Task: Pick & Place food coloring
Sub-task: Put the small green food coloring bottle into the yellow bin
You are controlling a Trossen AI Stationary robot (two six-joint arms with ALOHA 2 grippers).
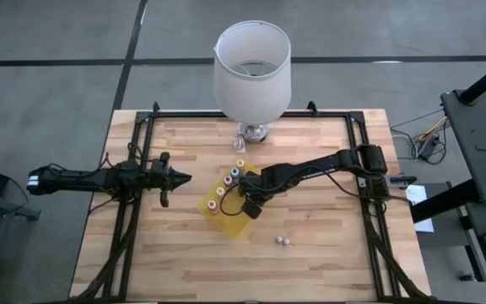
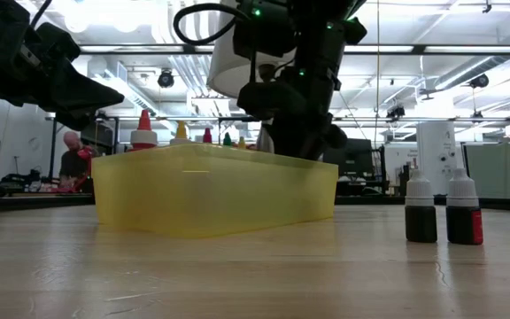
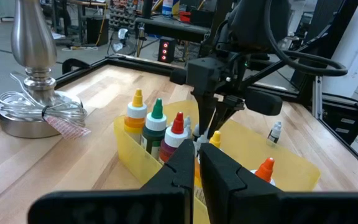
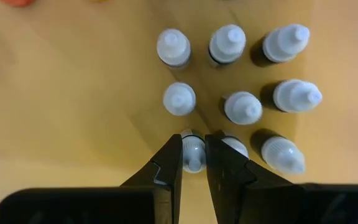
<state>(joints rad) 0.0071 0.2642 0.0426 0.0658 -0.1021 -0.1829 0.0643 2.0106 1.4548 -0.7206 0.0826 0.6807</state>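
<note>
Right wrist view: nine white-capped bottles (image 4: 243, 107) in three rows inside yellow tray (image 4: 73, 99) | ninth part hidden behind right gripper (image 4: 194, 157), clenched on one bottle | low view: two more bottles (image 2: 421, 210) on table (image 2: 255, 275) | left gripper (image 3: 196, 167) clenched, empty, beside tray

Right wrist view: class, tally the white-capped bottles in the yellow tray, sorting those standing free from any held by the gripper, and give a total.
White-capped bottles standing free in the yellow tray: 8
White-capped bottle clamped in the right gripper: 1
Total: 9
</note>
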